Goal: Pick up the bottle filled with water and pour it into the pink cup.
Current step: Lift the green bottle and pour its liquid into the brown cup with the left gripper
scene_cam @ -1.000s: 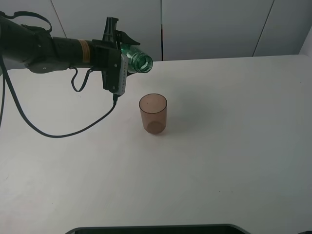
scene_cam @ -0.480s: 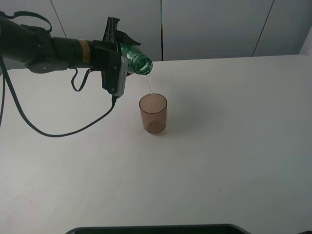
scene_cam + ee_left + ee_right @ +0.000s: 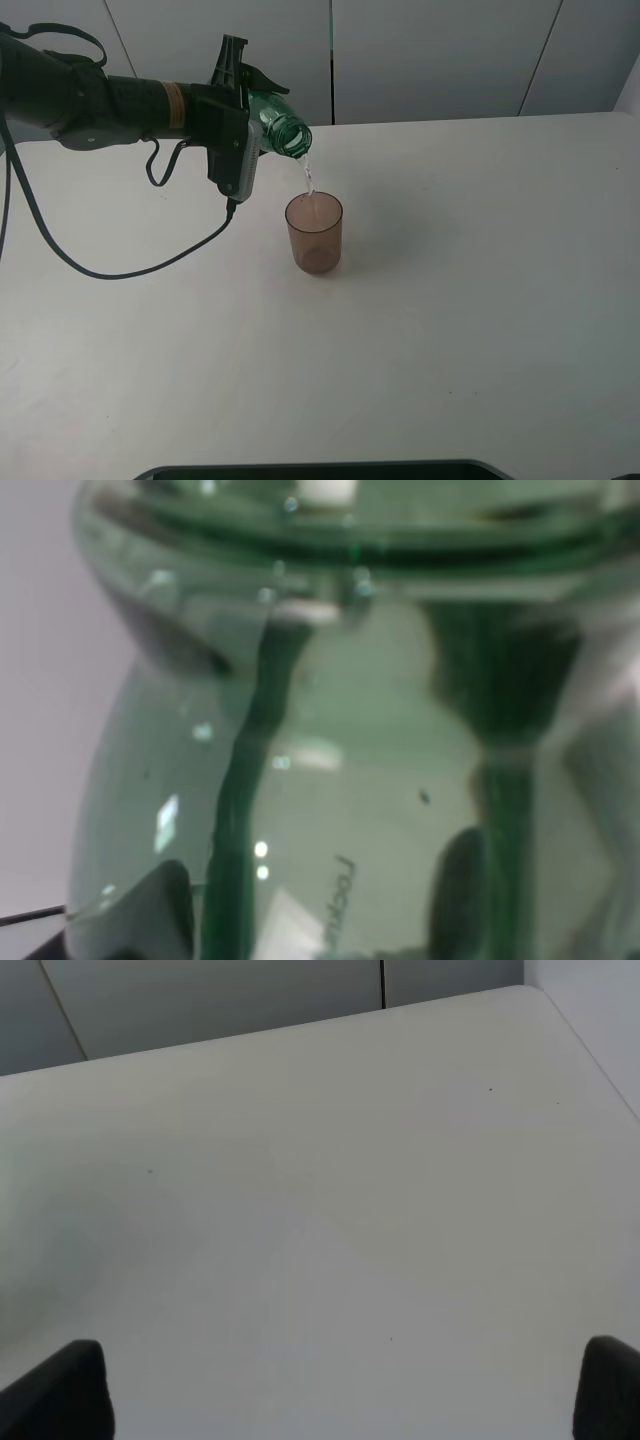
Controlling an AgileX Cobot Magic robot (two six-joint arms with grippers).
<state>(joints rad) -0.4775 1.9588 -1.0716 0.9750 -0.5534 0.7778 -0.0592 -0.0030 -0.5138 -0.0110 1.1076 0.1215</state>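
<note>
Looks like a robotics lab bench: bare white desk [image 3: 480, 330], plain pale wall panels [image 3: 440, 50] behind its far edge, a black robot arm [image 3: 90, 100] and loose cable [image 3: 120, 277] near the left edge.

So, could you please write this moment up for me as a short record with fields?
bottle: green, uncapped, tilted mouth-down above the cup
water: thin stream from bottle mouth into cup
cup: upright on the table
left gripper: shut on bottle
right gripper: open, holding nothing
</note>
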